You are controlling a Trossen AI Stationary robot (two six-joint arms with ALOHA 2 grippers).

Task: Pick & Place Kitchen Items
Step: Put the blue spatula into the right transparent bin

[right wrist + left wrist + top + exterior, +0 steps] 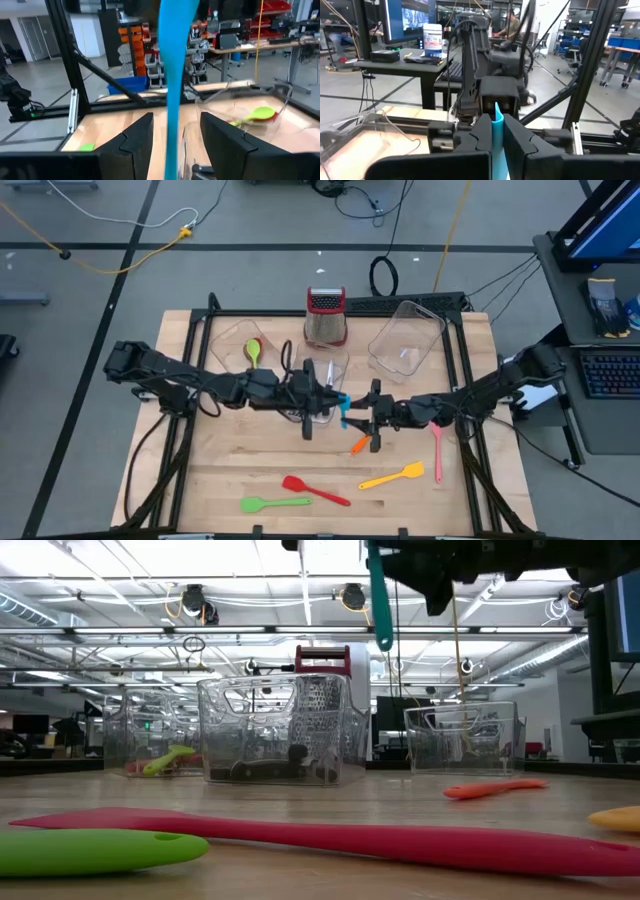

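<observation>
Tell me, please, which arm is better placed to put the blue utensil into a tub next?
Left, I think: the left gripper is shut on the blue utensil beside the middle tub, while the right gripper is open around it.

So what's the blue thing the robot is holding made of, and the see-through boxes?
The blue utensil, pinched in the left gripper, looks like smooth, matte silicone or soft plastic: even colour, no shine. The tubs look like hard clear plastic: you see the grater right through them, and their edges catch the light.
</observation>
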